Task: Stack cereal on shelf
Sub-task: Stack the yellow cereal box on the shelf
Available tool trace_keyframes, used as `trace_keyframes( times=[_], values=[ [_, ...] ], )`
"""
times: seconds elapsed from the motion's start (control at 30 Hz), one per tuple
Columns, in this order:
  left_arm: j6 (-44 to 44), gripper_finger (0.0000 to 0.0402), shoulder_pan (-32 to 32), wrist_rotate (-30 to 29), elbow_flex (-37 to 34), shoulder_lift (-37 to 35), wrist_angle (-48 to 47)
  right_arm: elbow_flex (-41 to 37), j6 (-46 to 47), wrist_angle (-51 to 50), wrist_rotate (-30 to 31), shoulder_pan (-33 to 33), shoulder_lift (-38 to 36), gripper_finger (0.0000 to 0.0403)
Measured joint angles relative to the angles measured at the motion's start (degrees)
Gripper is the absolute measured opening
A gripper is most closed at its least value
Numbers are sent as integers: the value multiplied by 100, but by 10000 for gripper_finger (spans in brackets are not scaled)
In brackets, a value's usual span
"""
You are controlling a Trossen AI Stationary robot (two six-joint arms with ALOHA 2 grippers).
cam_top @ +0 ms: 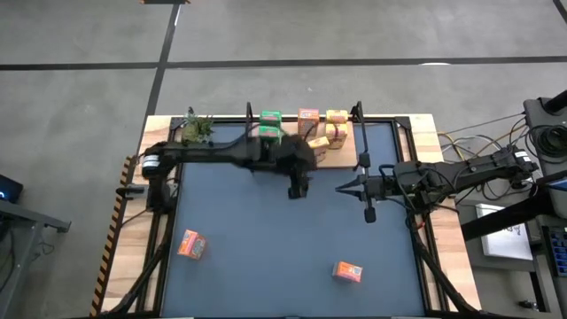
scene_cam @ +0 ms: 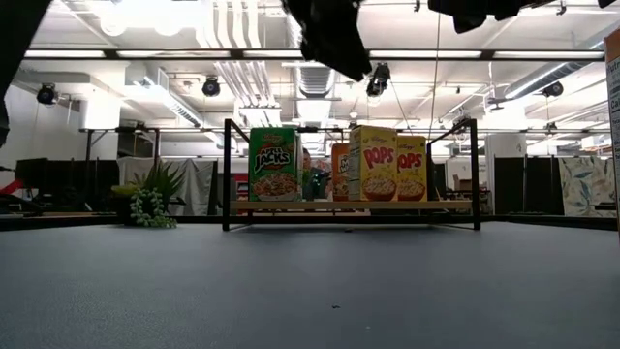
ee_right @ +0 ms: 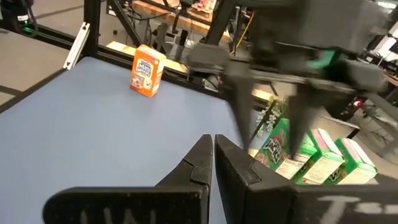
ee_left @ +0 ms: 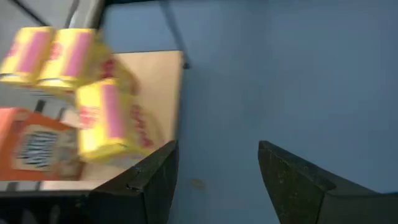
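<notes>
Hovering: left gripper [cam_top: 298, 190], fingers half open, nothing betw. them, above the mat [cam_top: 266, 266] just in front of the shelf [cam_top: 347, 156].
Right gripper [cam_top: 342, 187]: fingers pressed together, empty, at 3 o'clock of the left one.
Shelf: at 12 o'clock on the counter [cam_top: 447, 266]; green boxes [cam_top: 268, 126], yellow boxes [cam_top: 335, 127] and one orange box [cam_top: 307, 119] on it.
Loose boxes: two orange, one [cam_top: 191, 245] at 7 o'clock on the mat, one [cam_top: 348, 271] at 5 o'clock.
Plant [cam_top: 197, 129]: at 9 o'clock of the shelf.

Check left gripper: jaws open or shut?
Open. In the left wrist view the left gripper shows bare blue mat between its jaws, nothing held, just off the shelf.
</notes>
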Motion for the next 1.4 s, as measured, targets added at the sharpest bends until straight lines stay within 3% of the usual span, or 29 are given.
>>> trace_keyframes(
  times=[0.33,0.57,0.8,0.97,1.1,1.23,1.4],
  values=[
    [-346,187,-854,-54,-2685,-1799,2318,0,170,-4,45,0,322,9],
    [-385,175,-1189,-655,-4748,-3109,4538,0,807,10,170,-26,857,9],
    [-451,168,-1241,-654,-6317,-4110,5913,226,1238,-72,1030,-28,1425,9],
    [-435,168,-1241,-656,-6987,-4711,6340,1047,1210,-952,1232,-263,1733,9],
    [-396,168,-1239,-658,-7264,-5074,6320,2014,1181,-2244,1170,-717,2100,9],
    [-391,168,-1237,-659,-7436,-5378,6359,3065,942,-3464,594,-1360,2618,9],
    [-406,168,-1237,-659,-7487,-5532,6347,4184,305,-4483,-651,-2286,3329,9]
  ],
)
